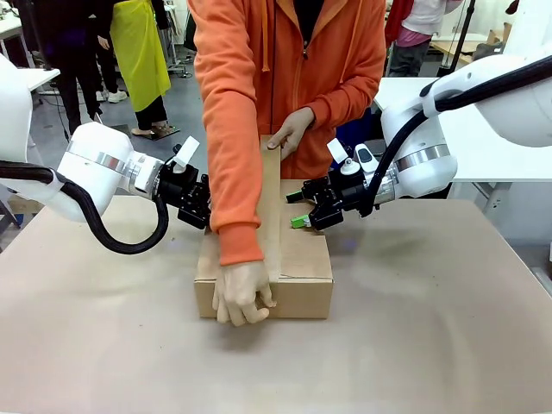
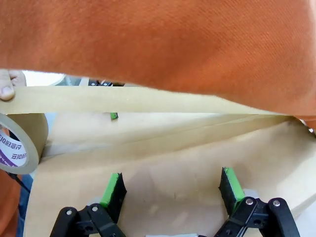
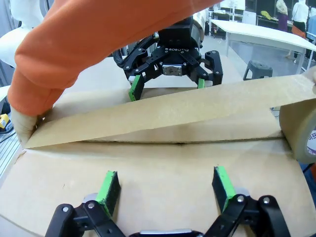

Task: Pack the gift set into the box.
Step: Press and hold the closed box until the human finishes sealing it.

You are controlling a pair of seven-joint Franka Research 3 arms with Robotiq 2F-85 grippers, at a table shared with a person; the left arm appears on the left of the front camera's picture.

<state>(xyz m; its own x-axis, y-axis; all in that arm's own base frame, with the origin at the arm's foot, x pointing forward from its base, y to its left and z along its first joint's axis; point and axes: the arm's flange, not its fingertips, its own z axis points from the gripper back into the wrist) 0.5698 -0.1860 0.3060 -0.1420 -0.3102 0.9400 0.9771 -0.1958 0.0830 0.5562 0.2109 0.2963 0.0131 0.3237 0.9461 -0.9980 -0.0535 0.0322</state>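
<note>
Cardboard box [image 1: 293, 267] sits mid-surface [image 1: 431, 328], flaps closed. A person's hand [image 1: 241, 293] presses brown tape [image 3: 163, 111] (roll [image 2: 19, 143] at the far end) along its seam. Left pincer [image 2: 170, 190] and right pincer [image 3: 165, 185] flank it, both spread, empty.

The person's arm [image 1: 237, 155] and tape strip [image 3: 163, 116] block the box [image 1: 302, 267] top.

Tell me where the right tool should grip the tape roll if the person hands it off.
Probably the tape roll's outer rim, coming from the side away from the box: the strip leaves it toward the near end, where the person's hand pins it. Right tool is open, pressing the flap.
</note>
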